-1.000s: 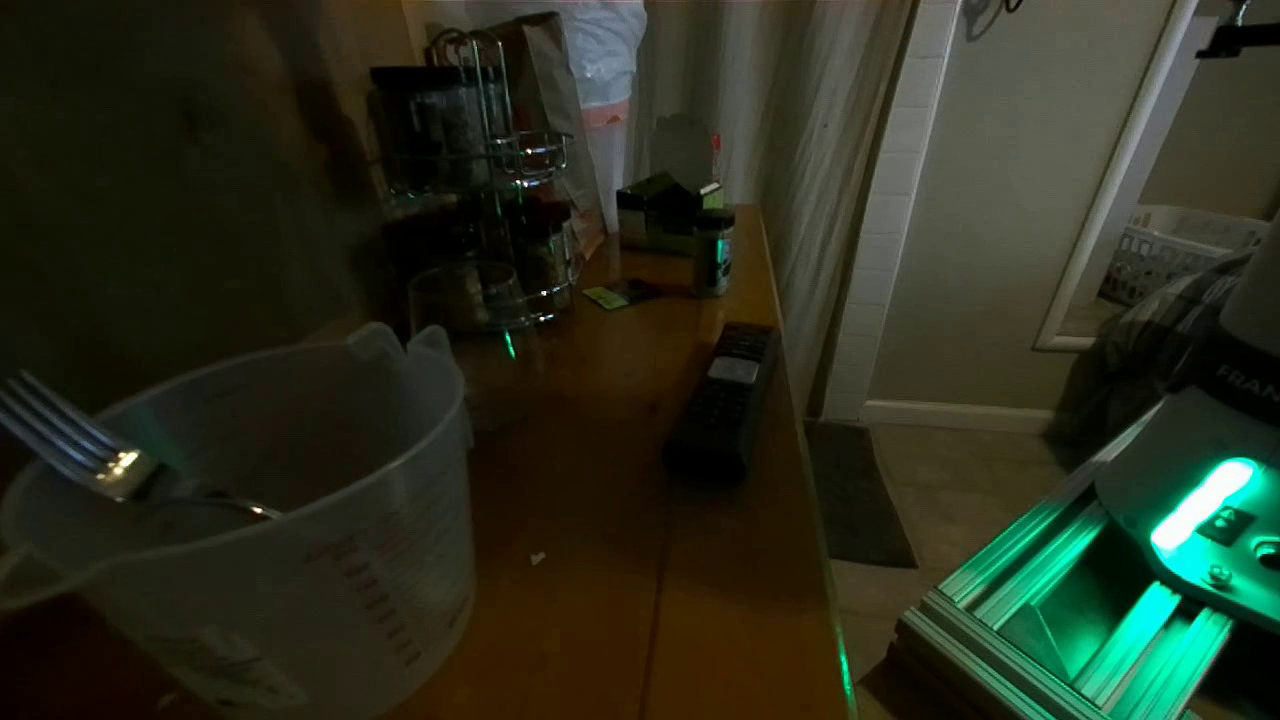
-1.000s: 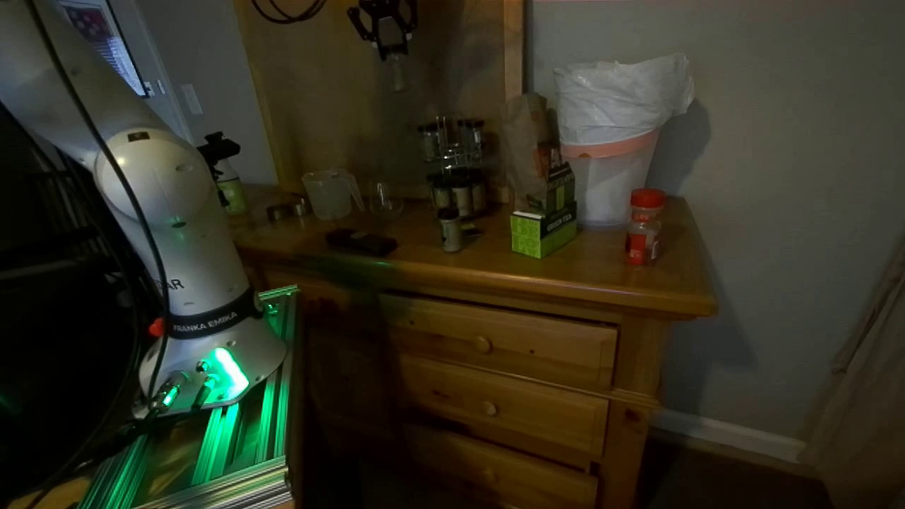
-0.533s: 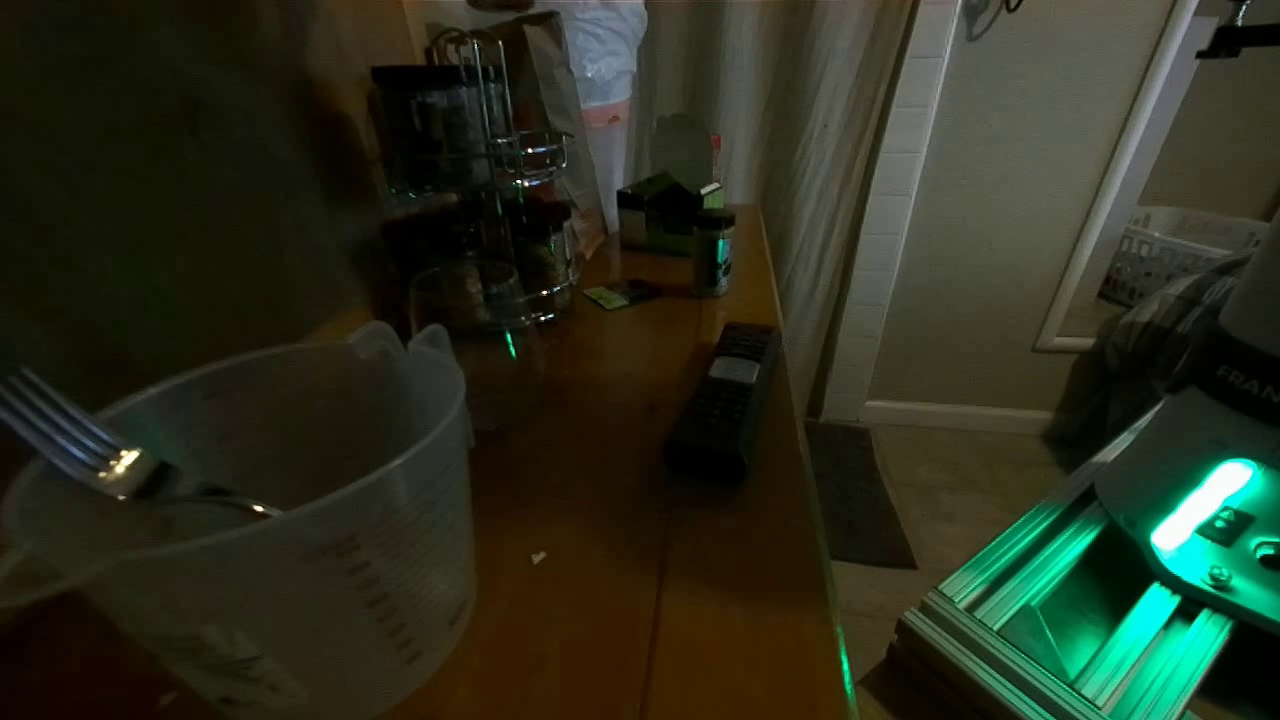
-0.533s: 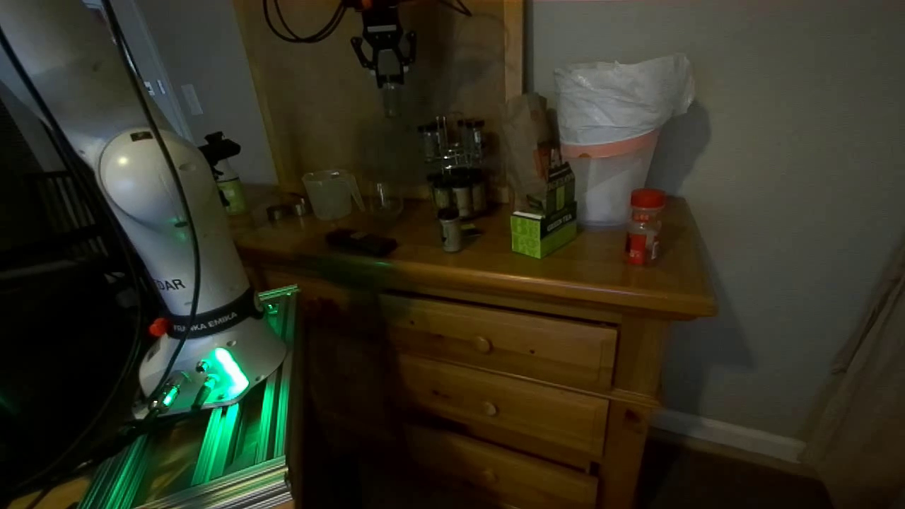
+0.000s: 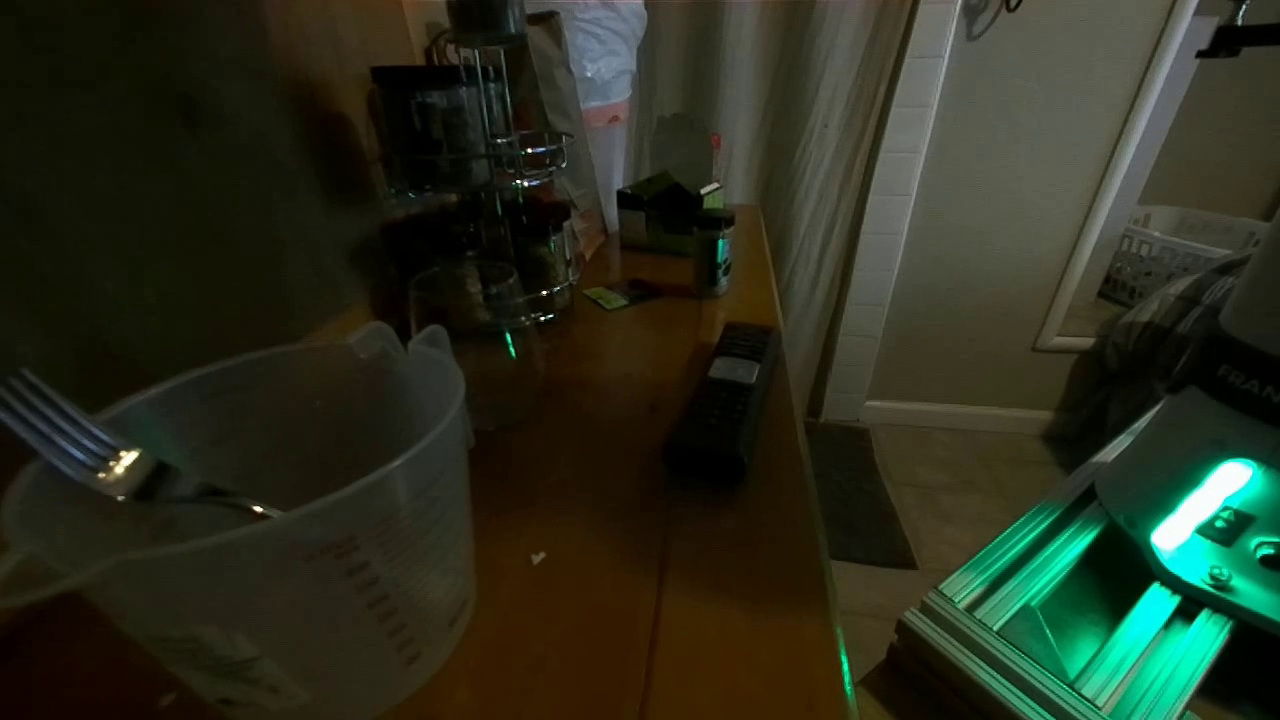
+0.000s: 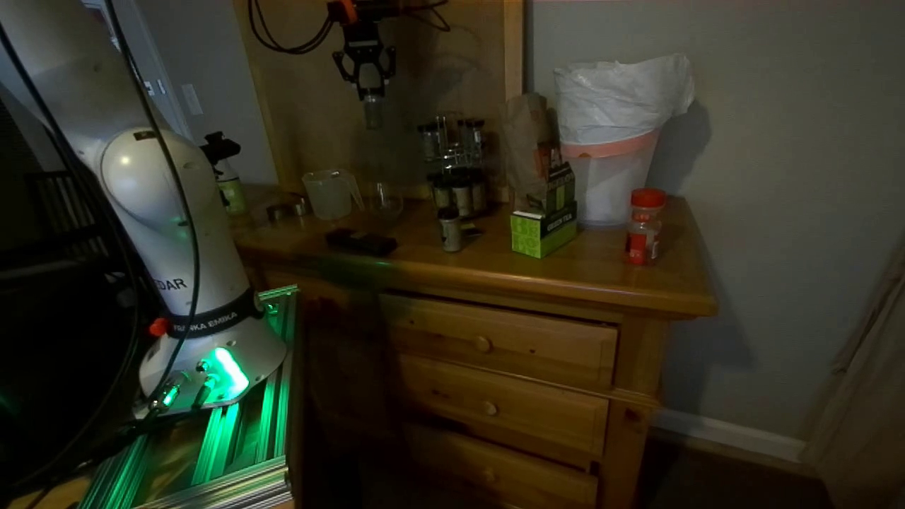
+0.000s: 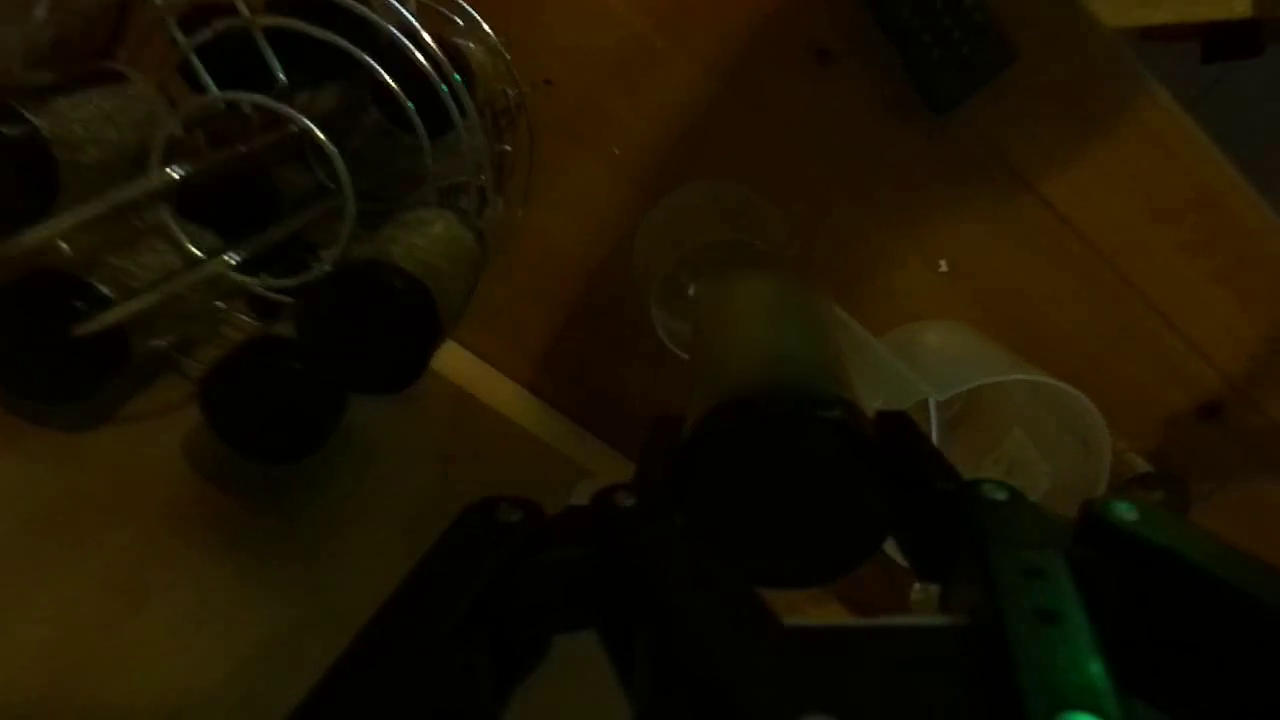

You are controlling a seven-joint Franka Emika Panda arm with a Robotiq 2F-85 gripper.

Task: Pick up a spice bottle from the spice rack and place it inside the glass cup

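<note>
My gripper (image 6: 372,92) is shut on a spice bottle (image 6: 373,113) and holds it upright in the air. In the wrist view the fingers stand on both sides of the bottle's black cap (image 7: 785,490); its body is blurred. The bottle's lower part (image 5: 487,22) shows at the top of an exterior view. The clear glass cup (image 6: 386,203) stands on the dresser below the bottle; it also shows in the wrist view (image 7: 705,220), partly hidden behind the bottle. The wire spice rack (image 6: 452,160) with dark-capped jars stands beside the cup; its wire ring (image 7: 351,195) shows too.
A plastic measuring cup (image 5: 390,570) with a fork (image 5: 110,470) in it stands close to the glass cup. A black remote (image 6: 360,242), a loose jar (image 6: 450,232) and a green tea box (image 6: 543,230) are on the dresser top (image 6: 601,279).
My gripper has come down with the bottle, and over the last half second shifted slightly left in an exterior view. The bottle's bottom has come into view above the rack in an exterior view.
</note>
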